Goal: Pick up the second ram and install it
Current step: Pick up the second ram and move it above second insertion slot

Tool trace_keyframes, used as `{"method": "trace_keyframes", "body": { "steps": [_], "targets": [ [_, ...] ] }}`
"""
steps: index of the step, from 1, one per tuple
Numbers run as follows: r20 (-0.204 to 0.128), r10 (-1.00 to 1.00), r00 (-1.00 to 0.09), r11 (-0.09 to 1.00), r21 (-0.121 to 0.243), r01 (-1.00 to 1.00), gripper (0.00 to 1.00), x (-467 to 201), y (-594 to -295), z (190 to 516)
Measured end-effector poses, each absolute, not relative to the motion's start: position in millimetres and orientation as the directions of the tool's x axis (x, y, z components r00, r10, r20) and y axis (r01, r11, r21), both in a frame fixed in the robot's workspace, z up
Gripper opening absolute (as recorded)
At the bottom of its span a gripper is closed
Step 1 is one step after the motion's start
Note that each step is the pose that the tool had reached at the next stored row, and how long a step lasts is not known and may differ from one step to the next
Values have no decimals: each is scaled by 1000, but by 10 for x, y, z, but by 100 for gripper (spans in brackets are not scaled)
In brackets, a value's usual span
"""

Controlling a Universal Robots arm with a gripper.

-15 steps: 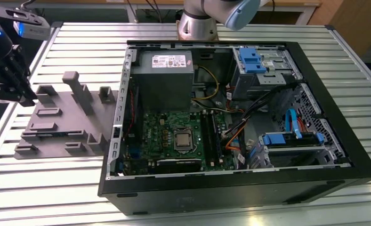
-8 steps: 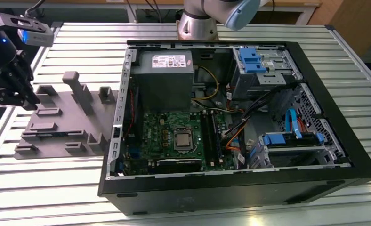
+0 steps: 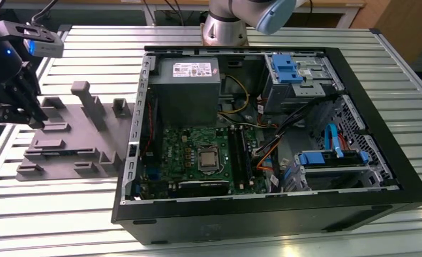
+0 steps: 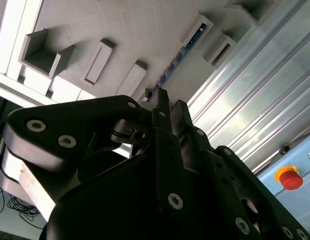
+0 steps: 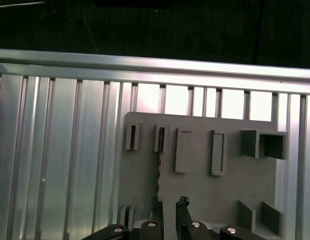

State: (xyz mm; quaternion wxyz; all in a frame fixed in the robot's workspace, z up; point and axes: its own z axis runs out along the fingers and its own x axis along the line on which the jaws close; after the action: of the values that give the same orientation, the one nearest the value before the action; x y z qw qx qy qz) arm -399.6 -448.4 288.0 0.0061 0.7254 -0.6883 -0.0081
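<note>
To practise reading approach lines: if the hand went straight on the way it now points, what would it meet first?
Probably the ram, which stands on edge in the grey fixture just ahead of the hand. Depth is unclear, so the hand might pass beside the ram and meet the fixture instead.

The bench (image 3: 68,225) is ribbed, bright brushed metal, the grey holder (image 5: 194,190) matt, faintly grainy plastic, the second ram (image 5: 157,175) a dull board edge, the computer case (image 3: 268,219) matt black metal.
</note>
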Motion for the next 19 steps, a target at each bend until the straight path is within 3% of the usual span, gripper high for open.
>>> {"method": "trace_keyframes", "body": {
  "steps": [6,7,19],
  "targets": [
    [-1,-999,52,-52,20,-998,26,-3998,-4484,2834],
    [-1,-999,52,-52,20,-998,32,-4000,-4483,2822],
    [-1,-999,52,-52,20,-998,32,-4061,-4497,2610]
  ]
}}
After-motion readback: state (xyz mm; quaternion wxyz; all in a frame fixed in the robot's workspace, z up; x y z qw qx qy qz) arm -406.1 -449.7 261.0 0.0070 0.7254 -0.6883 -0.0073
